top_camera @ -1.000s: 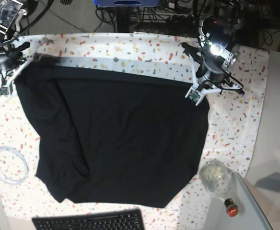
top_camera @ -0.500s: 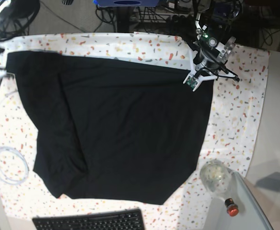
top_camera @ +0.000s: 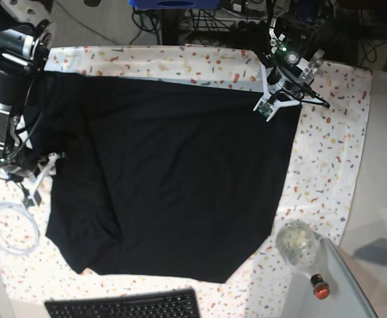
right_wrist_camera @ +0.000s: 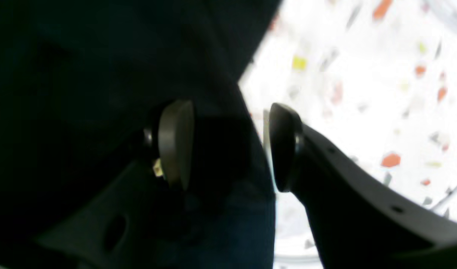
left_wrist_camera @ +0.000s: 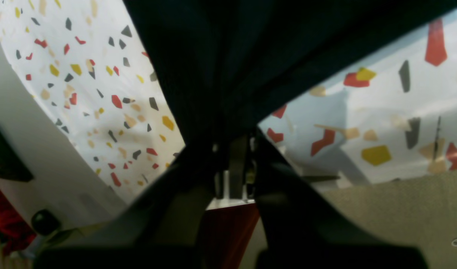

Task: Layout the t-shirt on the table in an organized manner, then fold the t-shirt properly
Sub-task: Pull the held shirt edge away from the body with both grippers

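While the t-shirt (top_camera: pixel 167 179) is lying spread across the table (top_camera: pixel 332 132), the left gripper (top_camera: pixel 273 106) is pinching its far corner and the right gripper (right_wrist_camera: pixel 228 145), jaws apart astride the opposite side edge, is sitting nearer the rumpled sleeve needing smoothing

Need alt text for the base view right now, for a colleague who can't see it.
A black t-shirt lies spread across the speckled table. The left gripper sits at its far corner, the right gripper at its opposite side edge. A keyboard lies along the near edge.
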### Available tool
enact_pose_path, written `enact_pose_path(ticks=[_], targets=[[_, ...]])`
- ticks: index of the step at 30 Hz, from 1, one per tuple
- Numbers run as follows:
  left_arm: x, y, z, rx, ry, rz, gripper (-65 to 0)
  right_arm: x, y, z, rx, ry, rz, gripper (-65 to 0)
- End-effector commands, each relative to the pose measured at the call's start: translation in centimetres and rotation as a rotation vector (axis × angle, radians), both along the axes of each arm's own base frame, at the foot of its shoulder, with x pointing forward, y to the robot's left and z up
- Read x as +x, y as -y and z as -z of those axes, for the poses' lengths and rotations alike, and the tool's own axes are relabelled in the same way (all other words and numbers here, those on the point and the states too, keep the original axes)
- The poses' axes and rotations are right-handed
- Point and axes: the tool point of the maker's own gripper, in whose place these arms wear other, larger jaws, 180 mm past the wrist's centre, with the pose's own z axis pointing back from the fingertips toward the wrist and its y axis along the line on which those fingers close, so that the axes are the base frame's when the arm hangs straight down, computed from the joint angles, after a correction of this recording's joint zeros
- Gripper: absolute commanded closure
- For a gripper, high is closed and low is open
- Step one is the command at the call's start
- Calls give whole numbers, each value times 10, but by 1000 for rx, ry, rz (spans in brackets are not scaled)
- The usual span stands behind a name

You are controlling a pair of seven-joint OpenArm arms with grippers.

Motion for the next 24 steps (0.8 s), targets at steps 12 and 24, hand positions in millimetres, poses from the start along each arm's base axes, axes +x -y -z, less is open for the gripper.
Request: enact_pose_path(ticks=[12,24], targets=[[5,-2,-6,7,27,2,0,-2,15,-8,-2,82,39,0],[8,9,-6,-21,34,-10,0,-24,94,-87,-158,198,286,0]])
